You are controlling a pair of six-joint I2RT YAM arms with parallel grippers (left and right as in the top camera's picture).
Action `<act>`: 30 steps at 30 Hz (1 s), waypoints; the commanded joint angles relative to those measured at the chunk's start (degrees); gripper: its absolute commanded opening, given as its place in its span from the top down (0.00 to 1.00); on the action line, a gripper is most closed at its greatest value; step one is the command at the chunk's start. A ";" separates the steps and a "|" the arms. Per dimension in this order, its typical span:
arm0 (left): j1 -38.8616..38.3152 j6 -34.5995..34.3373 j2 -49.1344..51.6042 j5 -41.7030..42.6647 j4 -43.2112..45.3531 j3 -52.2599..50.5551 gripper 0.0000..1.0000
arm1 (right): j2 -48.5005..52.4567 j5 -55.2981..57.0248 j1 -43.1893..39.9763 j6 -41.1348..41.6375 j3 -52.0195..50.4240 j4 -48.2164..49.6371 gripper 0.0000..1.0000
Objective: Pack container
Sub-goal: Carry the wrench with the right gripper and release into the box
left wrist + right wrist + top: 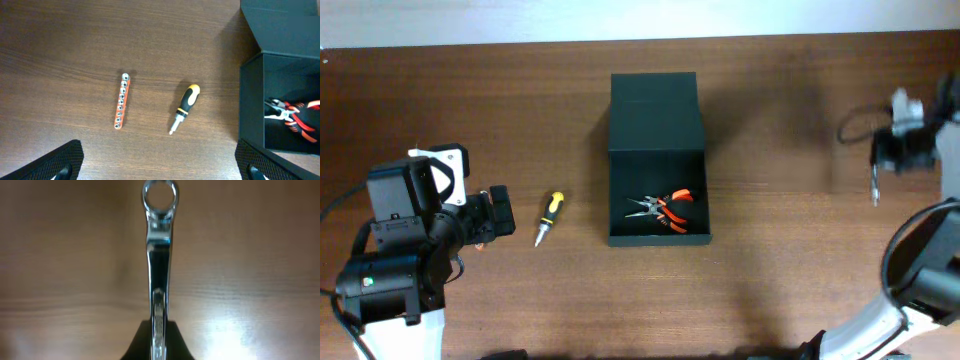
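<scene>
My right end effector (159, 342) grasps a chrome wrench (159, 255) over the tabletop (60, 255), while my left end effector (162, 162) hangs released near the screwdriver (184, 107) beside the open container (632, 175)

We are at a robot lab bench with a workshop's kit: a left arm (395, 255) and a right arm (880, 318) at a wood-grain table (780, 230), and hand tools about: a screwdriver (549, 217), a bit strip (121, 101), pliers (665, 208) in a box (657, 110), a wrench (159, 255).
</scene>
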 commanded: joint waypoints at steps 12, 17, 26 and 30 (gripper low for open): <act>0.24 0.90 0.09 -0.17 -0.59 0.94 0.01 | -4.92 -0.04 41.48 -26.16 29.20 -20.90 0.96; 0.24 0.90 0.09 -0.17 -0.79 0.94 0.01 | -3.06 -0.04 49.48 -30.16 24.83 -20.96 0.96; 0.24 0.90 0.09 -0.17 -0.79 0.94 0.01 | 1.16 -0.22 57.24 -30.36 13.42 -12.87 0.96; 0.24 0.90 0.09 -0.17 -0.81 0.94 0.01 | 2.51 -0.26 59.10 -30.34 9.81 -8.96 0.96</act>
